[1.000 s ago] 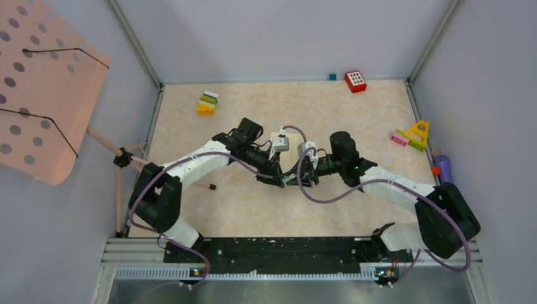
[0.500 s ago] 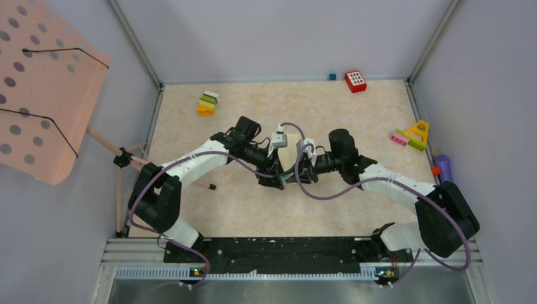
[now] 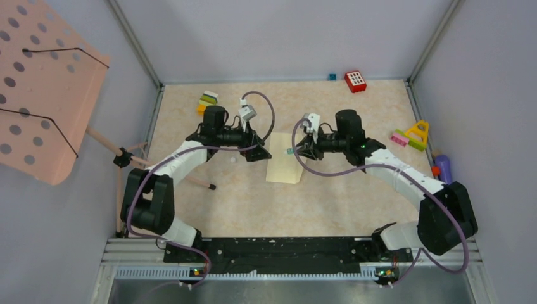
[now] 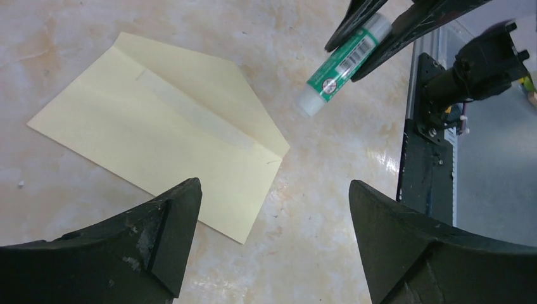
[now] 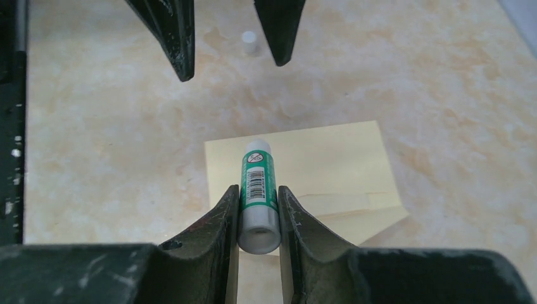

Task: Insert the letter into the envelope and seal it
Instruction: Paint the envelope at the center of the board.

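Note:
The pale yellow envelope (image 3: 285, 167) lies flat on the table, its shallow triangular flap (image 4: 234, 95) spread open. My right gripper (image 5: 258, 189) is shut on a green glue stick (image 5: 258, 180) and holds it above the envelope (image 5: 316, 161), with the uncapped tip pointing towards the left arm. My left gripper (image 4: 273, 187) stands wide open with nothing between its fingers, just left of the envelope (image 4: 145, 133); the glue stick (image 4: 339, 63) hangs ahead of it. A small white cap (image 5: 249, 42) lies on the table beyond the left fingers (image 5: 177, 38). No letter shows in any view.
Stacked toy blocks (image 3: 207, 102) sit at the far left and a red block (image 3: 355, 81) at the far right. Yellow and pink toys (image 3: 411, 135) and a purple object (image 3: 443, 166) lie by the right wall. A pink perforated board on a stand (image 3: 44, 88) rises at the left.
My left gripper has opened wide and drawn back to the left, away from the right gripper. The right gripper has moved towards the far side with the glue stick, uncovering the envelope.

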Action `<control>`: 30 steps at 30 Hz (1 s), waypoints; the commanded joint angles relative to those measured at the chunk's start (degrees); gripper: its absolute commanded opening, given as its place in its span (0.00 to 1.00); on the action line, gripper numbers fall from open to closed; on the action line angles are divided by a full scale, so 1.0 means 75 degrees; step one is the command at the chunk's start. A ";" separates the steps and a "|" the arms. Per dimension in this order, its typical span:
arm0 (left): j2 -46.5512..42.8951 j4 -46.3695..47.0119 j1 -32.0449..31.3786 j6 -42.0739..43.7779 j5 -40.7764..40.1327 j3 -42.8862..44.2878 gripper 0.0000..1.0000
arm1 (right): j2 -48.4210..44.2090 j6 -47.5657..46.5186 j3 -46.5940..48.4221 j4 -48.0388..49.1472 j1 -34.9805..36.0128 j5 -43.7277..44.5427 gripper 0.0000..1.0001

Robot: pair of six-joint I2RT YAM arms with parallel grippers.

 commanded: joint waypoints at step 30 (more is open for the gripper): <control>0.2684 0.0902 -0.0187 -0.2578 -0.1917 -0.0500 0.36 | 0.3787 0.2521 0.4939 -0.4188 0.0298 0.4123 0.00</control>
